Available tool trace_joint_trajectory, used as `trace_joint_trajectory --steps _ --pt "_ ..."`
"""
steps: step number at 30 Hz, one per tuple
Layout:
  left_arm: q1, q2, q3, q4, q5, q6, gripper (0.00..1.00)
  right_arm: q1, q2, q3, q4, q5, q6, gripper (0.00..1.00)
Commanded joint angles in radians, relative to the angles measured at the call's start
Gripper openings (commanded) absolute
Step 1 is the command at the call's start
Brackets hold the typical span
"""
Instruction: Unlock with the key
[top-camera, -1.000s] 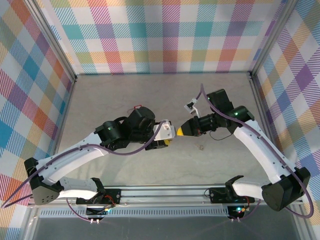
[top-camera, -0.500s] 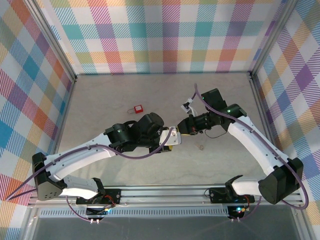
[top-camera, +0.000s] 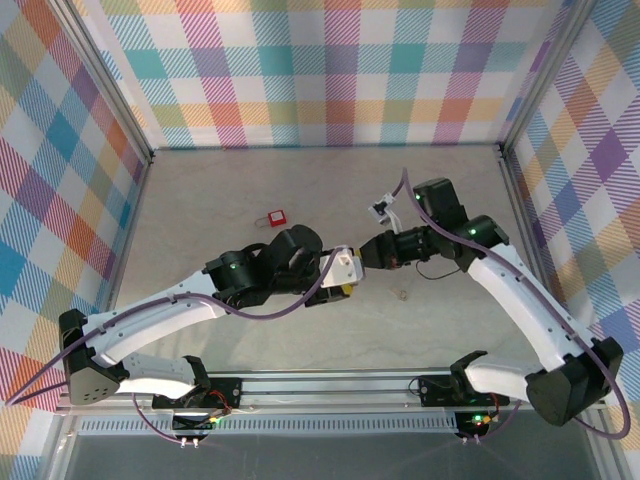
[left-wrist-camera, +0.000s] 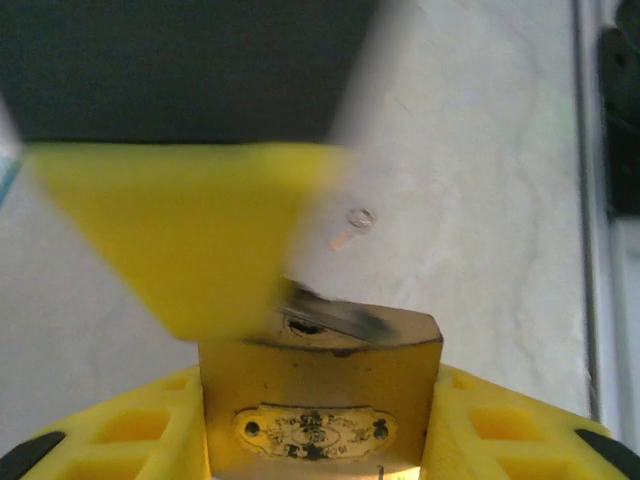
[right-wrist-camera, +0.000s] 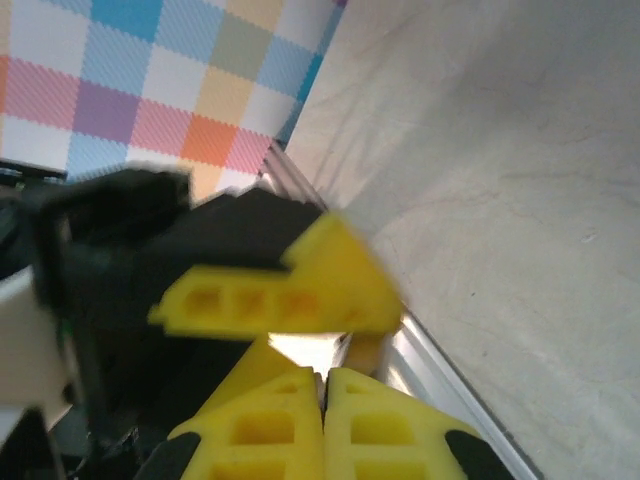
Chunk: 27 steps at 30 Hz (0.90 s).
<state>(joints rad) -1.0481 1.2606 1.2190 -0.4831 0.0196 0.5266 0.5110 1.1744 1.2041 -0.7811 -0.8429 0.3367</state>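
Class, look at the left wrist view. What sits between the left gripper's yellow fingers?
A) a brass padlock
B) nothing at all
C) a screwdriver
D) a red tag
A: the brass padlock sits clamped between the two yellow fingers of the left gripper, its engraved plate facing the camera.

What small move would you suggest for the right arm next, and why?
Probably a slight re-aim of the right end effector, then a gentle push: it looks shut on the key, whose blade lies slanted across the end of the padlock rather than sunk in. The left end effector grips the padlock.
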Motion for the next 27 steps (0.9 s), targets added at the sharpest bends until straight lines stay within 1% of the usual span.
trace_joint_trajectory --steps 1,4,7,9,13,16,20,23,27 --pt "0.040 -0.023 0.001 0.272 -0.060 -0.084 0.00 0.035 -0.048 -0.019 -0.024 -0.021 0.037 0.00" --pt "0.062 -0.043 -0.026 0.313 -0.070 -0.152 0.00 0.035 -0.095 -0.059 0.070 0.029 0.113 0.00" --pt "0.066 -0.062 -0.077 0.383 -0.022 -0.208 0.00 0.035 -0.159 -0.084 0.161 0.136 0.171 0.00" --pt "0.066 -0.065 -0.096 0.406 -0.029 -0.234 0.00 0.034 -0.196 -0.072 0.190 0.197 0.177 0.00" --pt "0.065 -0.088 -0.143 0.457 -0.016 -0.246 0.00 0.034 -0.264 -0.053 0.210 0.375 0.182 0.00" --pt "0.058 -0.105 -0.179 0.504 -0.010 -0.256 0.00 0.033 -0.310 -0.087 0.286 0.467 0.202 0.00" --pt "0.023 -0.108 -0.198 0.540 -0.013 -0.262 0.00 0.034 -0.361 -0.155 0.445 0.541 0.239 0.00" --pt "0.000 -0.106 -0.207 0.584 -0.030 -0.285 0.00 0.034 -0.386 -0.215 0.580 0.559 0.269 0.00" --pt "-0.010 -0.116 -0.233 0.680 -0.033 -0.333 0.00 0.053 -0.407 -0.258 0.665 0.592 0.278 0.00"
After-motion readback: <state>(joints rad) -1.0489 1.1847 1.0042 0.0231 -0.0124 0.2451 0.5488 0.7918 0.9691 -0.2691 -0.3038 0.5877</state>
